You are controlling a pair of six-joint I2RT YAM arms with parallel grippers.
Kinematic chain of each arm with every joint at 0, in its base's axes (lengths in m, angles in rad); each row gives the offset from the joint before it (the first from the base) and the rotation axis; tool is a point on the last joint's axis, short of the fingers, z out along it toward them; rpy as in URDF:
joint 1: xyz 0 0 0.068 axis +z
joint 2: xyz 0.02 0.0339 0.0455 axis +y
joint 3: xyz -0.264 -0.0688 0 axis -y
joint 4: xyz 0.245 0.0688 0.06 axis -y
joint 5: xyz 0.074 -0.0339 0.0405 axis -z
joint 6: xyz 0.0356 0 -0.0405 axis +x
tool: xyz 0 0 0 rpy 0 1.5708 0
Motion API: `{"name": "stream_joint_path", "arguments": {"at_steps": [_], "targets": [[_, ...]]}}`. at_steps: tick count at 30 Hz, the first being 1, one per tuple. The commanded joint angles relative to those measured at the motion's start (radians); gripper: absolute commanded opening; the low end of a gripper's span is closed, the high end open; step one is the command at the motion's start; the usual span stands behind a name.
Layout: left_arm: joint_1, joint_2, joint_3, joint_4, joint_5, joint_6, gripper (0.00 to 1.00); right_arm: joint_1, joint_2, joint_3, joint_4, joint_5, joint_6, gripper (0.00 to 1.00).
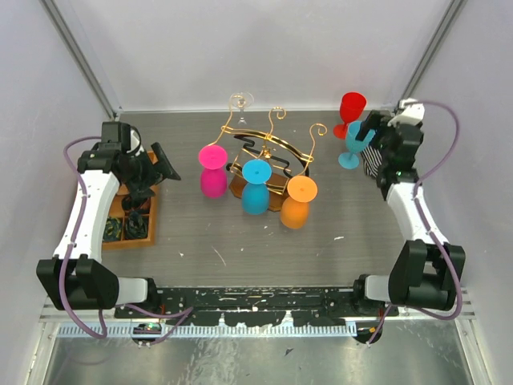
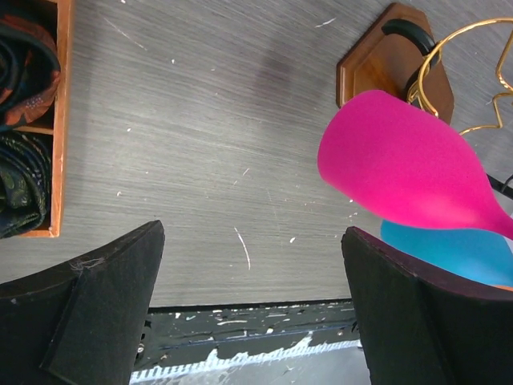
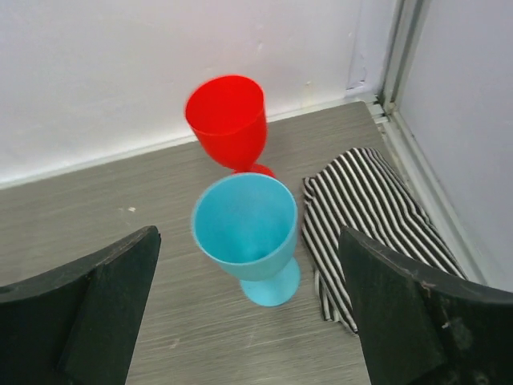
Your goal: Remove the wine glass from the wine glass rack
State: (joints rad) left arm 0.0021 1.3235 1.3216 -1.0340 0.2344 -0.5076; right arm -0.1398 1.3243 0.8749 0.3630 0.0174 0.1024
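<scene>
Right gripper hangs wide above the light blue glass near the far-right corner; left gripper, wide too, faces the pink glass on the wine glass rack

Left tool gaping wide, empty; right tool gaping wide, empty

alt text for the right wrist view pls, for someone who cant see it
A light blue wine glass stands upright on the grey table, a red wine glass upright just behind it near the white wall. A black-and-white striped cloth lies crumpled to their right, and the open right gripper shows its black fingers at both bottom corners.
</scene>
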Motion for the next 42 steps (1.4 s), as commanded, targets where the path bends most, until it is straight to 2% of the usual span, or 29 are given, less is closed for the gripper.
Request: {"name": "stream_joint_path", "arguments": {"at_steps": [1, 2, 4, 5, 7, 9, 13, 16, 22, 24, 31, 33, 39, 42], "targets": [[0.0, -0.045, -0.017, -0.019, 0.013, -0.025, 1.0, -0.001, -0.058, 0.222, -0.578, -0.15, 0.203, 0.91], [0.001, -0.082, -0.023, -0.018, 0.01, -0.026, 1.0, -0.002, -0.062, 0.25, -0.636, -0.234, 0.251, 0.8], [0.0, -0.11, -0.025, -0.019, 0.015, -0.029, 0.99, -0.001, -0.067, 0.294, -0.741, -0.397, 0.335, 0.44], [0.0, -0.117, -0.022, -0.022, 0.019, -0.029, 0.99, -0.001, -0.071, 0.311, -0.783, -0.469, 0.358, 0.34], [0.001, -0.127, -0.005, -0.033, 0.028, -0.024, 0.99, 0.0, -0.078, 0.34, -0.87, -0.587, 0.382, 0.33], [0.0, -0.135, 0.006, -0.035, 0.04, -0.023, 0.99, 0.008, -0.096, 0.353, -0.918, -0.712, 0.396, 0.41], [-0.001, -0.142, 0.003, -0.023, 0.07, -0.032, 0.99, 0.057, -0.146, 0.361, -1.024, -0.769, 0.371, 0.51], [0.0, -0.14, -0.004, -0.021, 0.091, -0.037, 0.99, 0.079, -0.179, 0.324, -1.04, -0.819, 0.374, 0.52], [0.0, -0.157, -0.002, -0.033, 0.095, -0.03, 0.99, 0.129, -0.231, 0.272, -1.057, -0.856, 0.372, 0.52], [0.001, -0.158, 0.005, -0.043, 0.096, -0.025, 0.99, 0.147, -0.239, 0.277, -1.101, -0.814, 0.338, 0.49], [0.0, -0.163, 0.016, -0.052, 0.103, -0.027, 0.99, 0.182, -0.253, 0.243, -1.152, -0.793, 0.278, 0.47], [0.0, -0.165, 0.016, -0.054, 0.104, -0.027, 0.99, 0.186, -0.261, 0.235, -1.142, -0.805, 0.281, 0.4], [0.0, -0.166, 0.016, -0.057, 0.1, -0.025, 0.99, 0.187, -0.272, 0.245, -1.132, -0.832, 0.28, 0.06], [0.0, -0.165, 0.016, -0.055, 0.103, -0.026, 0.99, 0.187, -0.27, 0.246, -1.121, -0.856, 0.285, 0.01]]}}
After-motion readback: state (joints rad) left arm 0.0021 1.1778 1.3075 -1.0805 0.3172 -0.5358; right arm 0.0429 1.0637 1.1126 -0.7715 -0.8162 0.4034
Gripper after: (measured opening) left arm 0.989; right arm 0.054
